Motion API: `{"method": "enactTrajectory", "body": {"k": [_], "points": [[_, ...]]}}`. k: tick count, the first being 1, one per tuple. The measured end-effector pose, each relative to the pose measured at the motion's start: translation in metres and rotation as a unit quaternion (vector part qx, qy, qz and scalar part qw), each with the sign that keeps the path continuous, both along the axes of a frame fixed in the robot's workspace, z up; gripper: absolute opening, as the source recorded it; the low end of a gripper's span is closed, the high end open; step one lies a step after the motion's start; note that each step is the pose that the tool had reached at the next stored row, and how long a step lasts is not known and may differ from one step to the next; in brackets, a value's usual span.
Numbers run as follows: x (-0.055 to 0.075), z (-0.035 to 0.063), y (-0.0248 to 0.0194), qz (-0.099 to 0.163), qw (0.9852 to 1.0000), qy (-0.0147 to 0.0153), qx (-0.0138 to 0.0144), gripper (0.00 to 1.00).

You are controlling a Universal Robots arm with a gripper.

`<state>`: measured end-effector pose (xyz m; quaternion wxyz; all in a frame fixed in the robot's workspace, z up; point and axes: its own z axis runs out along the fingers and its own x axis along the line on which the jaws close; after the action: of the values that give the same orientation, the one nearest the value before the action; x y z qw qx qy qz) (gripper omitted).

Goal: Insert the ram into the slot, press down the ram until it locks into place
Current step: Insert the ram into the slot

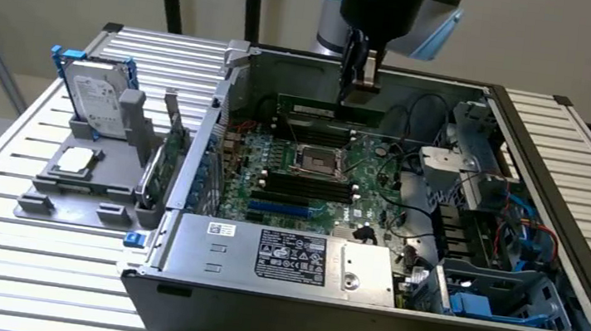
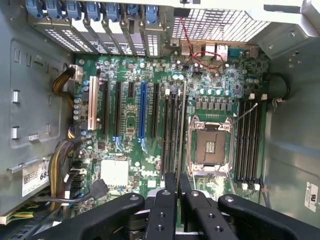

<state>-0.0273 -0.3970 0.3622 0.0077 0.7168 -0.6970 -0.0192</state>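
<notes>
My gripper [image 1: 353, 95] hangs over the open computer case, shut on the ram [image 1: 313, 109], a long green stick held level and edge-down above the motherboard. In the wrist view the ram [image 2: 182, 125] shows edge-on as a thin line running out from between my fingers [image 2: 165, 210]. It lies parallel to, and over, a group of black memory slots [image 2: 172, 130] beside the CPU socket [image 2: 209, 147]. In the exterior view those slots [image 1: 299, 185] lie below the socket [image 1: 313, 161], well under the ram. The ram does not touch the board.
A second group of black slots [image 2: 248, 140] lies on the socket's other side. A blue slot [image 2: 142, 115] and cable bundles [image 2: 67, 160] sit nearby. The power supply [image 1: 285, 256] and drive cage [image 1: 494, 288] crowd the case. A grey holder [image 1: 77, 178] with a hard drive [image 1: 96, 101] stands outside.
</notes>
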Motion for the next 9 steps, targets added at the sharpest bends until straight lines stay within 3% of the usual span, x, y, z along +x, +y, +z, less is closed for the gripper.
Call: {"method": "enactTrajectory", "body": {"k": [9], "points": [[0.002,-0.0163,-0.0043,0.004,1.0000,0.0000,0.0000,0.13]]}}
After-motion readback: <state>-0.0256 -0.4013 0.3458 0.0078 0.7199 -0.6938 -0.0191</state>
